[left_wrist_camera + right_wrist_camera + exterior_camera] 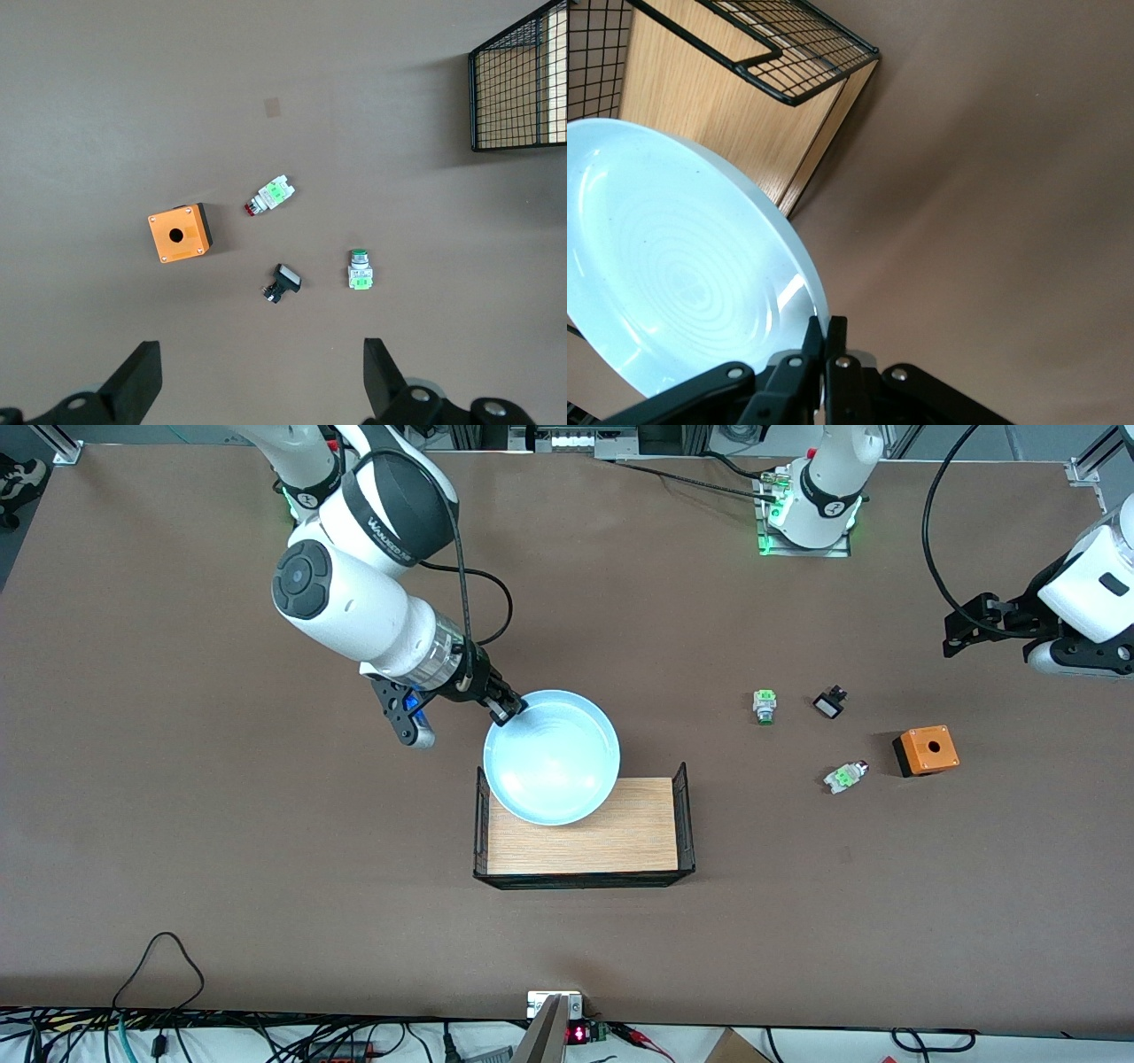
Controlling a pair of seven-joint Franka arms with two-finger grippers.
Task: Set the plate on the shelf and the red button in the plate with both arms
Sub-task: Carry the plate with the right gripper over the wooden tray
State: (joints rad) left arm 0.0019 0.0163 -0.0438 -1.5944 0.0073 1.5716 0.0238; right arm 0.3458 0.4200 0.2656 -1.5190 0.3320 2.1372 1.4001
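My right gripper (pixel 507 710) is shut on the rim of the pale blue plate (pixel 551 757), and in the right wrist view its jaws (pixel 824 332) pinch that edge of the plate (pixel 673 266). The plate hangs over the part of the wooden tray (pixel 620 841) farther from the camera; I cannot tell whether it touches. The red button (pixel 846 777) lies on its side on the table toward the left arm's end, also seen from the left wrist (pixel 270 197). My left gripper (pixel 961 631) hovers open over bare table near it, with nothing between its fingers (pixel 261 372).
A green-capped switch (pixel 765 706) (pixel 359 270), a small black part (pixel 829 704) (pixel 283 283) and an orange box with a hole (pixel 926 750) (pixel 180 233) lie round the red button. The tray has black wire walls (pixel 806 44) at its two ends (pixel 518 88).
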